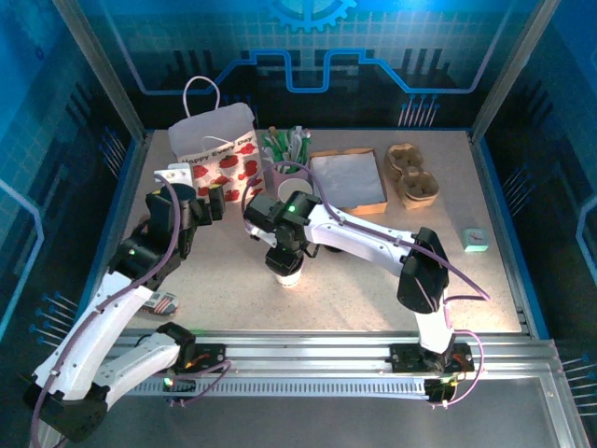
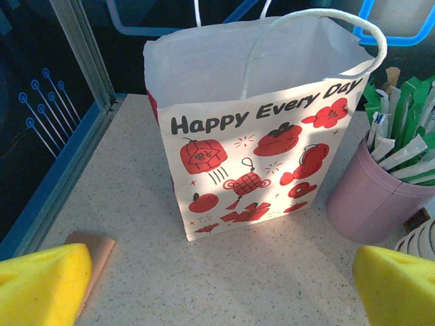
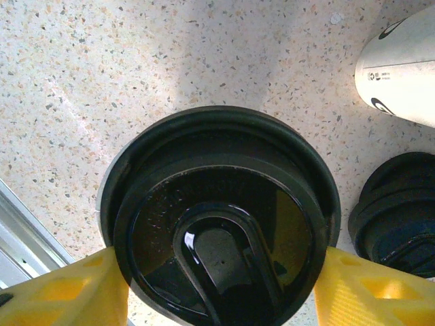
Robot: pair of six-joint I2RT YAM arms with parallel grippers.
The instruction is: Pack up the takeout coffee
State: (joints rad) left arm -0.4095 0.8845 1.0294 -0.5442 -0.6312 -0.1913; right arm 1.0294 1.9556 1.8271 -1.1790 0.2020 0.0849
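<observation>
Speckled worktop point(image 1: 233, 308) inside a blue-walled cell, with both arms reaching in from the near edge.

The right gripper point(image 1: 284, 254) points straight down at mid-worktop. Its yellow fingers point(image 3: 88, 288) are closed against opposite sides of the takeout coffee point(image 3: 217, 204), just under the rim of the black lid. The cup stands upright on the worktop, a little nearer the near edge than the far one. A stack of black lids point(image 3: 401, 217) sits just beside it. The left gripper point(image 2: 217, 288) is spread wide with nothing between its yellow pads point(image 2: 41, 282), and it faces the gift bag point(image 2: 251, 136). The bag stands open near the far left corner, and the pink cup of green-white sticks point(image 2: 374, 197) stands just beside it. A brown tray point(image 1: 347, 180) and a cup carrier point(image 1: 413, 175) lie along the far edge.
</observation>
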